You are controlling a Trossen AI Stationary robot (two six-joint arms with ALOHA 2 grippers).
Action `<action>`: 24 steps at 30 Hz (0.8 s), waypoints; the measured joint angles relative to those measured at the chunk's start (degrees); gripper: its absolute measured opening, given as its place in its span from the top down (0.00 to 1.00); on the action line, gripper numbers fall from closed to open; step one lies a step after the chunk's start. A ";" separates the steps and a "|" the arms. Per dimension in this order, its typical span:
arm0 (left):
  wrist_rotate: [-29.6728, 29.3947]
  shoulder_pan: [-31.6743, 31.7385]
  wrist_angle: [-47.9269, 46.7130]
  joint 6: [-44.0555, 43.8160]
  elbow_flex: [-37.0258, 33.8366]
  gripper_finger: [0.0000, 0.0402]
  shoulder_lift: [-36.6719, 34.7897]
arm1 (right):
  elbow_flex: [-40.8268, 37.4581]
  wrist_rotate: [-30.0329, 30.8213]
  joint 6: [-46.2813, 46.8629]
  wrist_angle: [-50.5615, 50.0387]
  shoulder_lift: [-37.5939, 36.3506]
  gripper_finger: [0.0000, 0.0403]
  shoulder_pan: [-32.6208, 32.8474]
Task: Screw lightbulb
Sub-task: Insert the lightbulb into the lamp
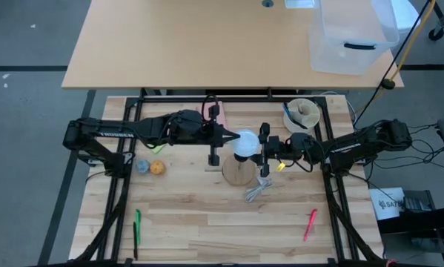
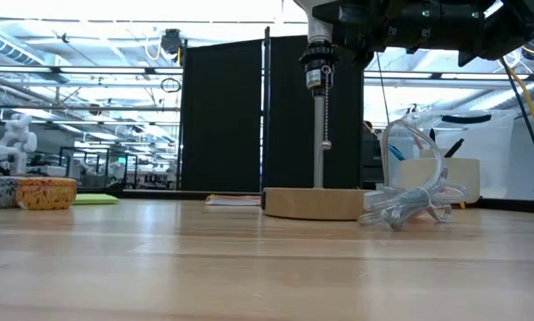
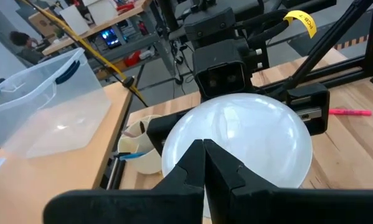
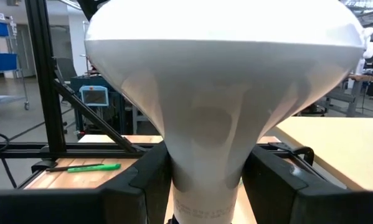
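White frosted glass dominates the centre of the overhead frame: the lightbulb sits right above the round wooden base, held up off the table; that placement looks deliberate, lining the screw end over the socket post that rises from the disc in the middle of the low frame. Right gripper comes in from the right of the overhead picture and grasps the bulb; its own camera shows the two dark fingers pressed against either side of the narrow neck, low in that frame, which leaves the wide dome free and gives a grip fit for turning. Left gripper reaches in from the left and meets the dome's edge; its fingers appear clenched together, tips touching at the lower centre of its frame, pressed on the dome and not around it, a steadying touch by my reading. Bulb itself: smooth, mushroom-shaped, a broad glossy dome with soft reflections, tapering sharply to a slim white neck; faint printing shows near the bottom of the neck; the thread is hidden. Bundled clear cable lies just below the disc in the overhead frame, untouched.
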 joint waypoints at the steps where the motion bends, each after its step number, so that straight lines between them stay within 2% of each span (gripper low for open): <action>1: 0.01 0.00 -0.04 0.00 -0.01 1.00 0.01 | 0.00 -0.02 -0.14 0.02 0.01 0.59 0.00; 6: -0.02 0.00 -0.28 0.00 -0.03 1.00 0.06 | 0.01 -0.26 -0.43 0.07 -0.28 0.56 0.00; 16: -0.08 0.00 -0.41 0.00 -0.12 1.00 0.11 | -0.24 -1.83 -0.71 -1.10 -0.78 0.40 0.48; 24: -0.08 0.00 -0.37 0.07 -0.14 1.00 0.13 | -0.15 -1.75 -1.60 -0.17 -0.99 0.37 0.46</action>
